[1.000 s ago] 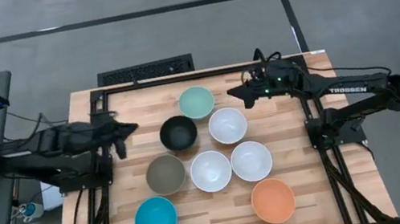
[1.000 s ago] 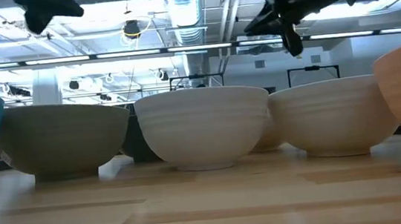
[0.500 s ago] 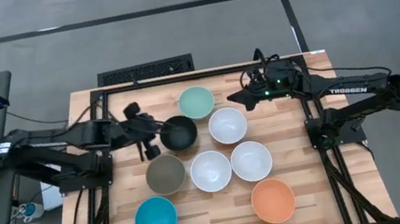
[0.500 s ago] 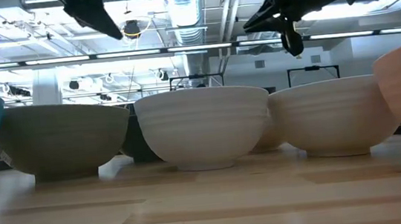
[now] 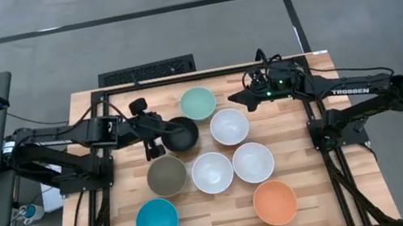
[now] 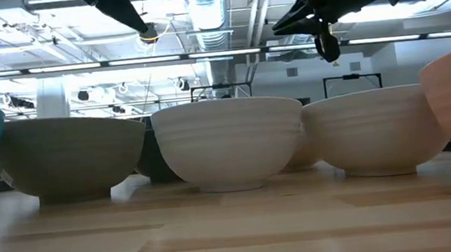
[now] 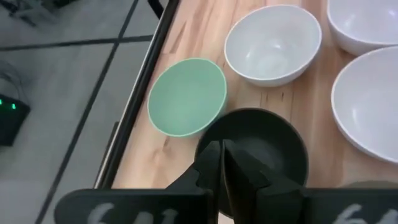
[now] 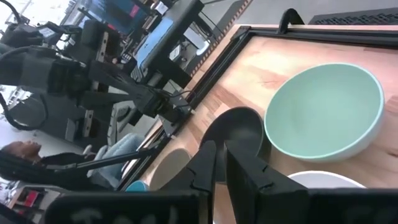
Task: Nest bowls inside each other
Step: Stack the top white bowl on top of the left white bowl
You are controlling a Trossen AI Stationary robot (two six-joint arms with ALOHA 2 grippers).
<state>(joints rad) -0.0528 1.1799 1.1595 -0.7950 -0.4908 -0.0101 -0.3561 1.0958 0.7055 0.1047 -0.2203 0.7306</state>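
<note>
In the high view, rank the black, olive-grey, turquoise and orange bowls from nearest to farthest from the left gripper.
1. Black bowl: right beside the left gripper, toward table centre.
2. Olive-grey bowl: just in front of the gripper.
3. Turquoise bowl: front edge, left side.
4. Orange bowl: front edge, right side, farthest.

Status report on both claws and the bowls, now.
Left claw shut, above black bowl's rim. Right claw slightly open, hovering by mint bowl. Nothing nested, nothing blocking.
</note>
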